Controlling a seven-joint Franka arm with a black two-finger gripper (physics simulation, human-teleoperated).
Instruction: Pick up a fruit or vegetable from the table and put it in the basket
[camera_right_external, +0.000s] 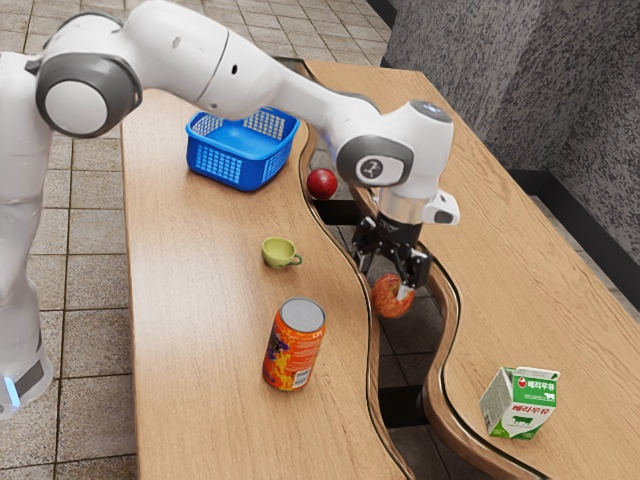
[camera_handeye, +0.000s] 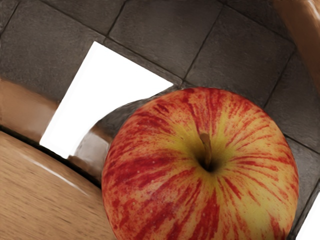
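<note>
The apple (camera_right_external: 392, 298) wears red streaks over yellow, yellowest around its brown stem; the round fruit (camera_right_external: 321, 184) is deep red. The basket (camera_right_external: 230, 165) is bright blue with a grid pattern, the cup (camera_right_external: 278, 252) yellow-green, the can (camera_right_external: 292, 350) orange with a dark figure and silver top. The carton (camera_right_external: 519, 404) mixes green and white. The table (camera_right_external: 200, 320) shows pale brown grain, the gripper (camera_right_external: 386, 278) is black, the arm (camera_right_external: 235, 70) white and grey
</note>
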